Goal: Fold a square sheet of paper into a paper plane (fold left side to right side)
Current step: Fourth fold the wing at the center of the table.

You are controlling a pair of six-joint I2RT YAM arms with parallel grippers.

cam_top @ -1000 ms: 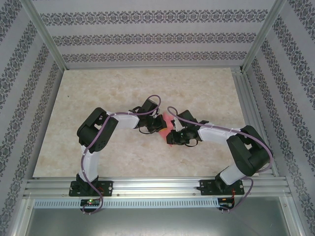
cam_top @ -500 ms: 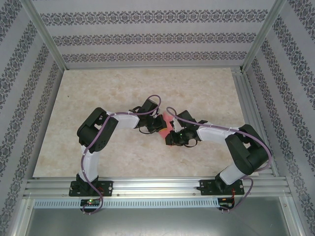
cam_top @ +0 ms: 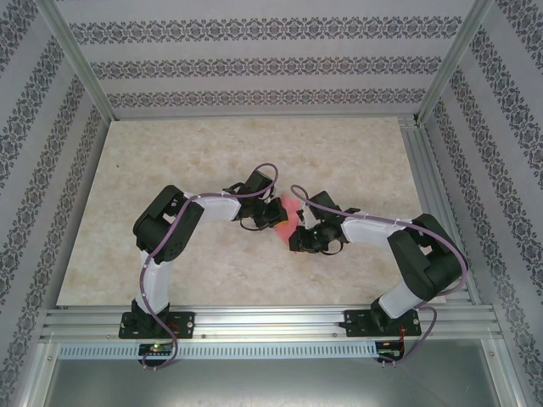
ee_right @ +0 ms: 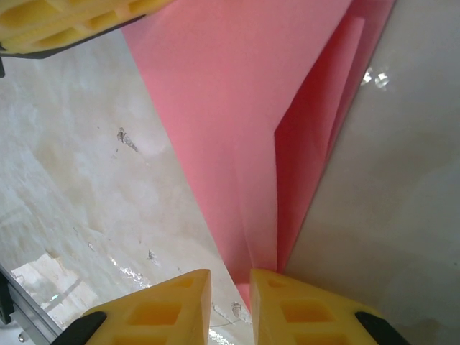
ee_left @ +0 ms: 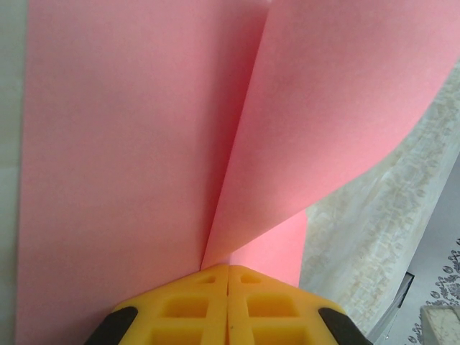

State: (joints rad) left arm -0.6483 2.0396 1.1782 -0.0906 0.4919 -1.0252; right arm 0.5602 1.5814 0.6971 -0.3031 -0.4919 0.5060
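Note:
The square sheet of paper (cam_top: 291, 217) is pink and partly folded, lying between the two grippers at the table's middle. In the left wrist view the paper (ee_left: 129, 144) rises in two layers that meet in a crease, and my left gripper (ee_left: 228, 267) is shut on its near edge. In the right wrist view the paper (ee_right: 230, 108) narrows to a point that reaches into the gap of my right gripper (ee_right: 230, 282), beside the right-hand finger (ee_right: 302, 309). Those jaws stand slightly apart, with table showing between them. The left gripper's yellow fingers (ee_right: 72, 21) show at the upper left.
The marbled beige table (cam_top: 212, 153) spreads on all sides of the grippers. Patterned walls and metal frame posts (cam_top: 81, 64) enclose it. An aluminium rail (cam_top: 271, 320) carrying both arm bases runs along the near edge.
The right gripper has shifted slightly and the pink paper between the grippers shows a little more. The left arm has barely moved.

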